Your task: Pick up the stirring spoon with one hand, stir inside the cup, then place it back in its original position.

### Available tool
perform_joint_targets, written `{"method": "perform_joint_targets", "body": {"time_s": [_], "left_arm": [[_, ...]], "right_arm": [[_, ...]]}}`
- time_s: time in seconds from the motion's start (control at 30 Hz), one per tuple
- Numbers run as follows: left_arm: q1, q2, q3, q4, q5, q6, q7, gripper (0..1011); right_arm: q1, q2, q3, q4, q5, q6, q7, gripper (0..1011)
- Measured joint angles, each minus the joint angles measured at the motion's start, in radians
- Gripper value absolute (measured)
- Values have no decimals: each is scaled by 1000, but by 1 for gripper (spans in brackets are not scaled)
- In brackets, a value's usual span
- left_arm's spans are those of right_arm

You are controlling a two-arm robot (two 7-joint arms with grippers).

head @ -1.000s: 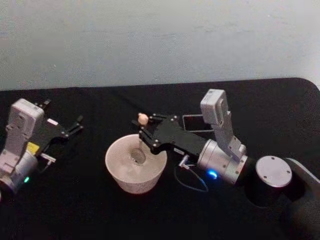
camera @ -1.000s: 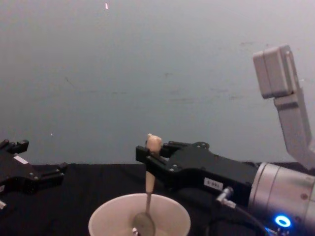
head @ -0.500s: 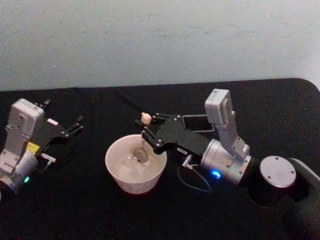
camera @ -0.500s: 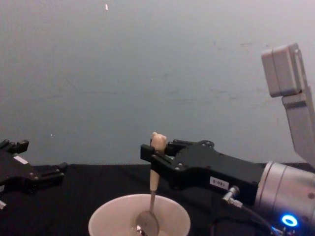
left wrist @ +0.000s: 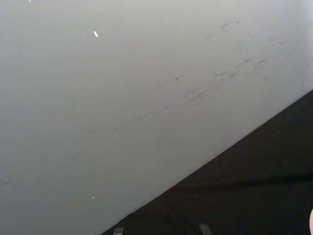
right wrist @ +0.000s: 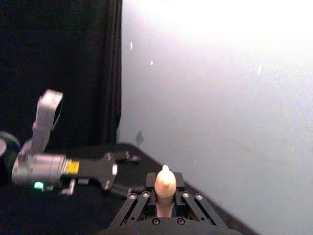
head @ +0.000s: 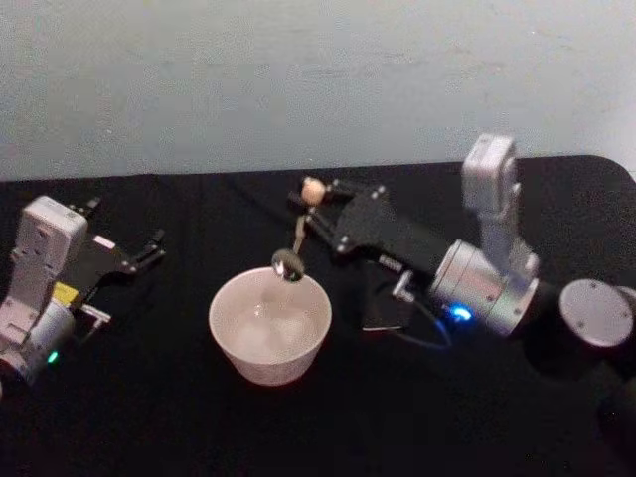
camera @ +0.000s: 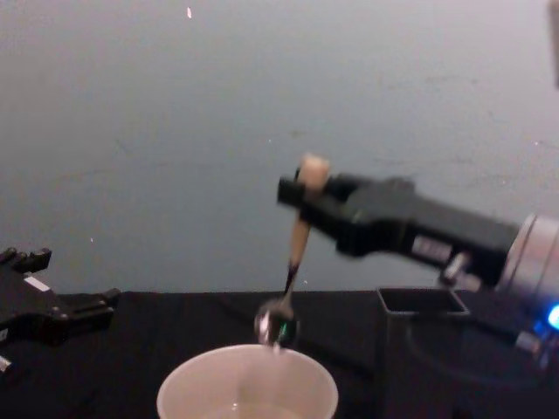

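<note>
Right gripper (head: 314,196) clenched on the spoon (head: 296,238), high on the beige handle just under the bear knob. The spoon hangs below the jaws, slightly tilted, its shiny bowl just above the far rim of the cup (head: 260,366) and seemingly clear of it.

Judgement: the spoon is light, thin and stiff. A smooth handle pinched this high may swing, but the hold suits a straight drop.

Cup inside is pale; cannot tell what it holds. Holder (camera: 423,302) stands behind the jaws, beneath the gripper body, with nothing sticking out. Left gripper (head: 125,223) is parked well apart, fingers spread, empty.
</note>
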Motion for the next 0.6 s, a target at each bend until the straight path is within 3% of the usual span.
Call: {"method": "perform_joint_targets", "body": {"time_s": [0.4,0.6], "left_arm": [[0,0,0,0,0,0,0,1001],[0,0,0,0,0,0,0,1001]], "right_arm": [[2,70,75,-80,122,24,21,203],[-15,132,121,-110,164,18,27,203]]}}
